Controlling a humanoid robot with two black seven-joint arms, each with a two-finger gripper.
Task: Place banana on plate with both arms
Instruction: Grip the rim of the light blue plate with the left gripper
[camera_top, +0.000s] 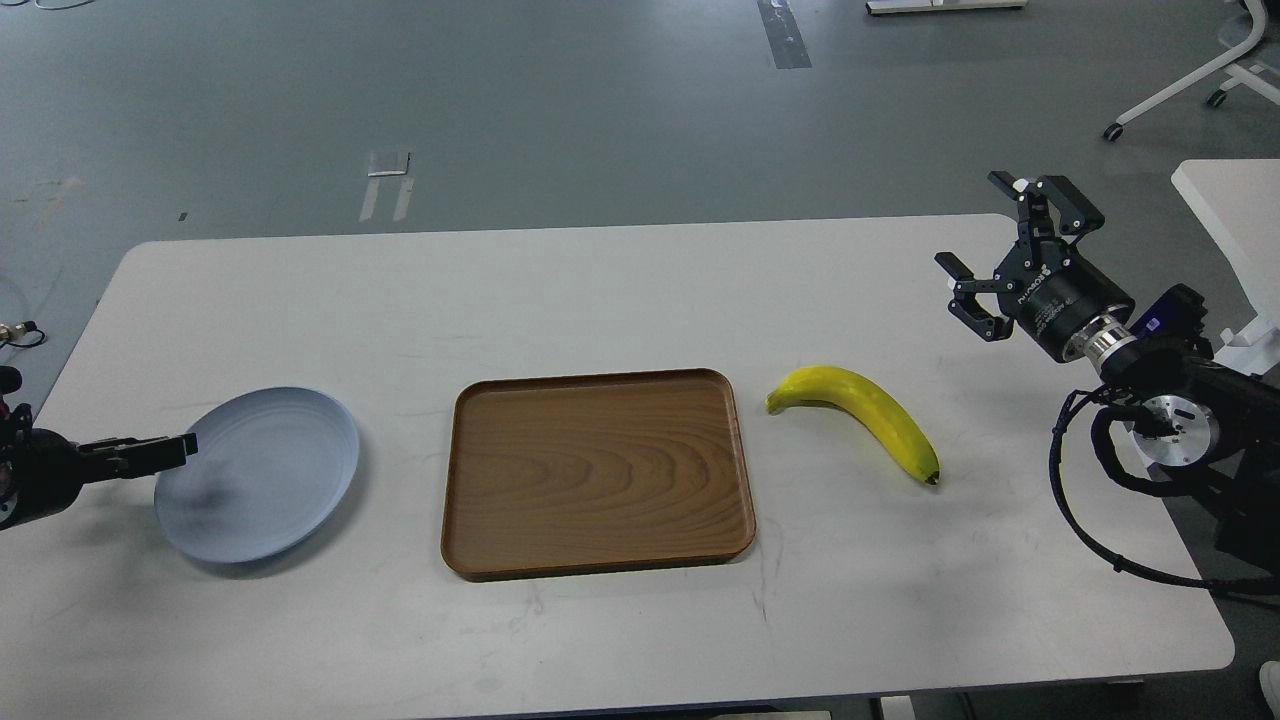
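Note:
The yellow banana (860, 425) lies on the white table (600, 290), right of the brown tray. The pale blue-grey plate (258, 473) sits at the table's left, lying flat. My left gripper (165, 452) reaches in low from the left edge, with its tip at the plate's left rim; it is seen edge-on, so I cannot tell its fingers apart. My right gripper (990, 250) is open and empty, held above the table's right end, up and right of the banana.
A rectangular brown wood-grain tray (598, 472) lies between plate and banana. Black cables (1090, 500) hang off my right arm past the table's right edge. Another white table (1225, 200) and a chair base stand at the far right.

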